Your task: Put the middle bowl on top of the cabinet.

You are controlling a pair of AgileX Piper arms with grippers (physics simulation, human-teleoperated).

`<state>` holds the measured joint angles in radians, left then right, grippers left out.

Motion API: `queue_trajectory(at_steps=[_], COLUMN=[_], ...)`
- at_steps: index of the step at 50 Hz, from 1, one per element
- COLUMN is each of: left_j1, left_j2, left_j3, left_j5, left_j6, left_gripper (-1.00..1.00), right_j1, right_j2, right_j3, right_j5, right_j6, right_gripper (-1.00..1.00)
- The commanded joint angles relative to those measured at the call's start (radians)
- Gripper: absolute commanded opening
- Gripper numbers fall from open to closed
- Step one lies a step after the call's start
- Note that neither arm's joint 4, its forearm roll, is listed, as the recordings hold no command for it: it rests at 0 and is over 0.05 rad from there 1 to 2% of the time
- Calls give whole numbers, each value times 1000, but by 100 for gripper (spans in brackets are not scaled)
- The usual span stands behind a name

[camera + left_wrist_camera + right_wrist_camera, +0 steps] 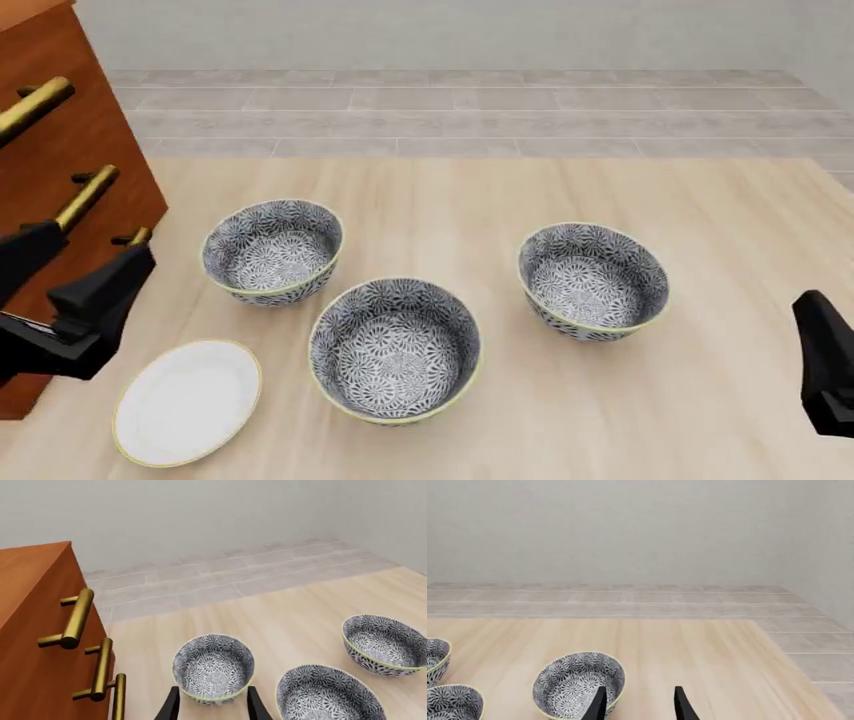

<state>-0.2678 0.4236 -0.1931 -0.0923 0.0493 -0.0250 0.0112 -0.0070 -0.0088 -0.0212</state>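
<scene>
Three bowls sit on the counter [694, 200]: the middle bowl [395, 350] is nearest, with one bowl [272, 250] back-left and another bowl [593, 280] to the right. The plate [187, 402] lies front-left, and the cabinet [60, 130] stands at the far left.

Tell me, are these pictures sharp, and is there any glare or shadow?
Front view: sharp throughout, flat even light, only faint soft shading under the middle bowl and plate. Left wrist view: crisp, mild sheen on the cabinet's brass handles. Right wrist view: equally sharp, no glare.

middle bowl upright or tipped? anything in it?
Upright and empty: the middle bowl sits on the table rim up, patterned inside fully visible.
</scene>
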Motion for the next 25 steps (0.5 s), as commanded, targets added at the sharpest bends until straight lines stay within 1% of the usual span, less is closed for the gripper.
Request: queue_trajectory(at_steps=[1,2,3,4,5,6,7,9,10,13,14,16,17,18,19,21,22,25], left_j1=[-92,-91,-91,-100,-100,-120,-111,-120,-121,-133,-140,-148,-148,-147,-175,-174,-200,-202], left_j2=[159,169,170,219,220,241,245,250,300,301,328,354,376,375,377,384,388,403], left_j3=[-85,-92,-92,-110,-111,-128,-155,-167,-195,-208,-216,-231,-237,-241,-256,-262,-271,-284], left_j5=[-10,-9,-10,-8,-8,4,21,30,41,46,48,44,44,45,64,70,82,94], left_j6=[26,49,49,25,25,4,13,14,26,30,41,31,39,39,15,31,18,22], left_gripper=[100,100,100,100,100,100,100,100,100,100,100,100,100,100,100,100,100,100], right_j1=[-8,-9,-9,-7,-7,-6,-9,-10,-10,-9,-11,-16,-19,-21,-21,-20,-18,-17], right_j2=[3,8,8,1,1,-1,8,13,8,5,5,12,17,18,23,20,20,39], right_j3=[-1,2,2,1,1,0,1,1,0,1,2,2,3,2,2,1,2,5], right_j5=[-1,-5,-6,1,1,3,-6,-11,-6,-3,-3,-7,-13,-14,-18,-16,-17,-35], right_j6=[-6,-8,-8,-11,-11,-10,-12,-11,-12,-13,-15,-15,-17,-16,-14,-17,-16,-17], right_gripper=[100,100,100,100,100,100,100,100,100,100,100,100,100,100,100,100,100,100])
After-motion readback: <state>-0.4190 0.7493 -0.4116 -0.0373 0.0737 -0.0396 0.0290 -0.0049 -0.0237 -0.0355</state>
